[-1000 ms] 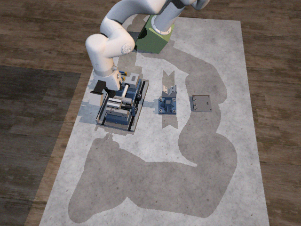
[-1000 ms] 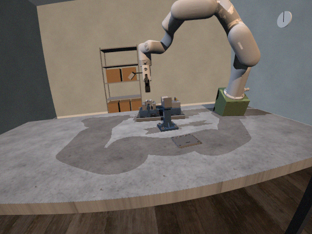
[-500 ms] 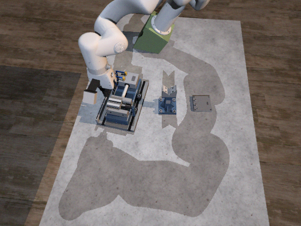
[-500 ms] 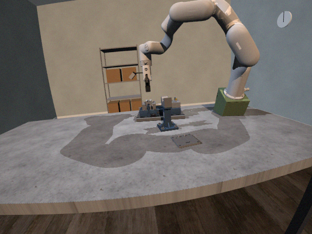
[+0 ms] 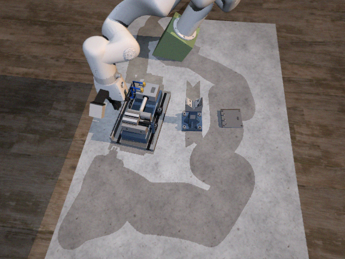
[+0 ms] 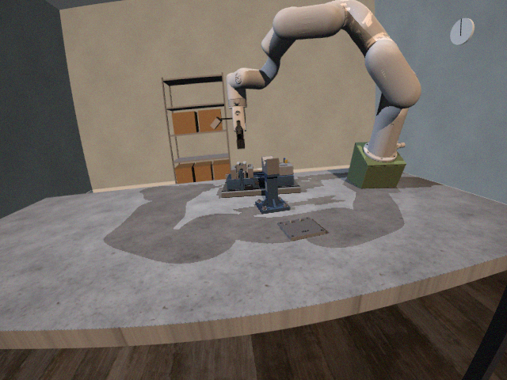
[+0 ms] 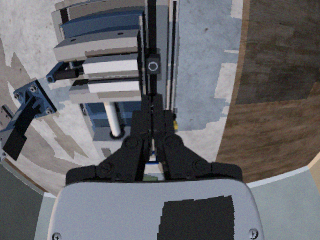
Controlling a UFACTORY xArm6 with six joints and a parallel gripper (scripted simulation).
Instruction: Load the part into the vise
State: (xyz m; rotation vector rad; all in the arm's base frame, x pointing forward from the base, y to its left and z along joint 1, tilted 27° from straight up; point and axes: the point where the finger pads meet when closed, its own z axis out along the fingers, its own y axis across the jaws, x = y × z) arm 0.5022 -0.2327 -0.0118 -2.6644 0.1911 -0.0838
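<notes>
The vise (image 5: pixel 139 120) stands on its base plate at the left of the mat. A light block, the part (image 5: pixel 130 120), lies between its jaws; it also shows in the wrist view (image 7: pixel 110 67), lying between the two grey jaws. The white cylinder rod (image 7: pixel 114 120) points at the nearer jaw. My gripper (image 5: pixel 115 104) (image 6: pixel 240 141) hangs well above the vise's far left side. Its fingers are shut together with nothing between them. The grey infeed plate (image 5: pixel 230 118) lies bare at the right.
The V-block (image 5: pixel 192 104) on its blue foot stands between the vise and the infeed plate. The arm's green pedestal (image 5: pixel 174 41) is at the back. The mat's left edge runs close beside the vise. A shelf with boxes (image 6: pixel 196 131) stands behind the table.
</notes>
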